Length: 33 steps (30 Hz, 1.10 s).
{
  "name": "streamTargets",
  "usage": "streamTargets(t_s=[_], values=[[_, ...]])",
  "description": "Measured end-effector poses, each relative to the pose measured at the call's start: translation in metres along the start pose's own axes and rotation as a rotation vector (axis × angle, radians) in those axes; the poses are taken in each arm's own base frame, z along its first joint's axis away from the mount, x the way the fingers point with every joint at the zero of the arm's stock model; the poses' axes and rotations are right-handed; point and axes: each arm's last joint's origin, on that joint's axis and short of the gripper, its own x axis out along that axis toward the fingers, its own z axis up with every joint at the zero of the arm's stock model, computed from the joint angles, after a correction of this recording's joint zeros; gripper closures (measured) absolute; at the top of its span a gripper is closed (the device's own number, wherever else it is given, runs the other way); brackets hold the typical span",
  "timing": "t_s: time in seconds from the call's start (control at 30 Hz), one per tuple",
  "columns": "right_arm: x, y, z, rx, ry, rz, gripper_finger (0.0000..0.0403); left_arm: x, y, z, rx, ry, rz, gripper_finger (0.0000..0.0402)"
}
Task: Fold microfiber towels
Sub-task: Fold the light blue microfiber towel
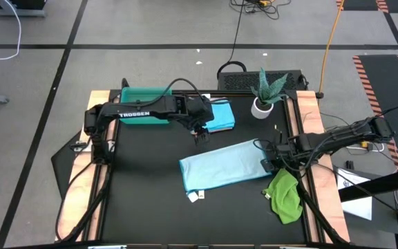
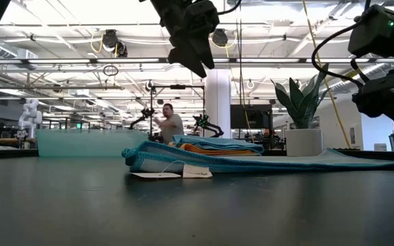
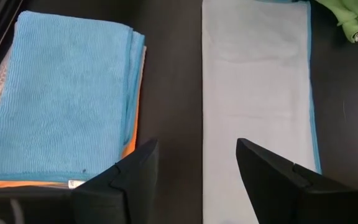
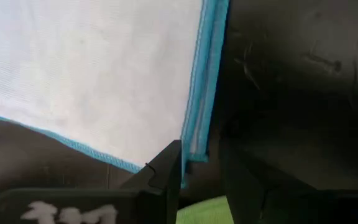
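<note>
A pale blue towel (image 1: 226,164) lies flat on the black table as a long strip, its white tags (image 1: 197,196) at the near-left end. A stack of folded towels (image 1: 220,115) has bright blue on top and orange below (image 3: 128,147). A green towel (image 1: 286,196) lies crumpled at the near right. My left gripper (image 1: 200,133) hangs open and empty above the table, between the stack and the strip (image 3: 253,93). My right gripper (image 1: 269,164) is low at the strip's right end, narrowly open. Its fingers stand on either side of the strip's corner (image 4: 195,147).
A teal tray (image 1: 144,111) stands at the far left beside the stack. A potted plant (image 1: 264,98) stands at the far right. Wooden rails (image 1: 309,138) run along both table sides. A person (image 2: 172,126) shows in the room beyond the table.
</note>
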Motion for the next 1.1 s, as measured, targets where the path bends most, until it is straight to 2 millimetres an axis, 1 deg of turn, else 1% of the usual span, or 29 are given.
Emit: streamTargets(t_s=[0.17, 0.47, 0.73, 0.83, 1.1], values=[[0.002, 0.002, 0.0, -0.024, 0.003, 0.035, 0.0307, 0.0, 0.0, 0.0, -0.018, 0.0, 0.003, 0.0183], [0.031, -0.006, -0.002, -0.007, 0.108, 0.211, 0.0307, 0.0, -0.005, -0.001, -0.025, 0.001, -0.003, 0.0183], [0.033, -0.007, 0.0, -0.009, 0.065, 0.206, 0.0309, 0.0, -0.005, -0.001, -0.029, 0.0, -0.003, 0.0183], [0.033, -0.008, 0.0, -0.01, 0.055, 0.196, 0.0325, 0.0, -0.006, -0.001, -0.029, 0.0, -0.004, 0.0183], [0.034, -0.009, 0.0, -0.022, 0.037, 0.188, 0.0391, 0.0, -0.006, -0.001, -0.032, 0.0, -0.004, 0.0183]])
